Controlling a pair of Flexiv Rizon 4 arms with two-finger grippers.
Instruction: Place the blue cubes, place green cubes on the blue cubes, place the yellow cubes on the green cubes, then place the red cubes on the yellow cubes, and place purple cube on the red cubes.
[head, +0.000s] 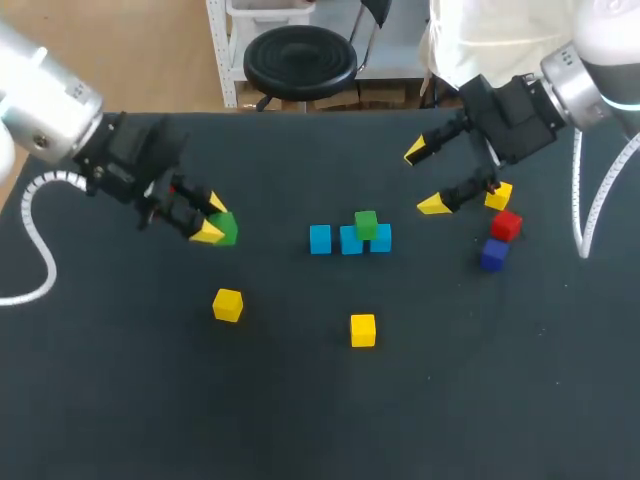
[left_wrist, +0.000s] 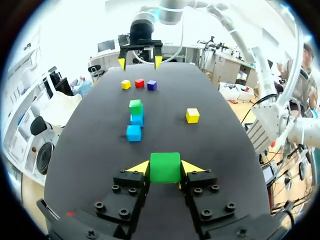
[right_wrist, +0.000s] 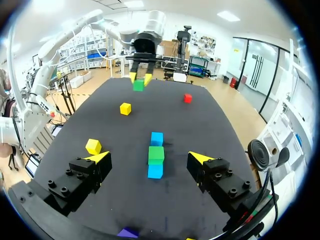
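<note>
Green cube (left_wrist: 165, 167) sits squarely clamped in left claw (left_wrist: 165, 168).

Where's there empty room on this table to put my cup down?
The strip of table past the two loose yellow cubes, away from the blue cubes, is bare. Crowded: beside the right gripper, where a third yellow cube, the red cube and the purple cube cluster.

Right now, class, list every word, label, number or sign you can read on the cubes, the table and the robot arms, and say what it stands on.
No readable text in any view.
Small blue plastic cubes, green cube stacked on them, green cube held in the left arm's jaws: plain faces.
Yellow cubes, red cube, purple cube: plain faces.
Black table top: no marks.
Silver robot arms: no legible print.
</note>
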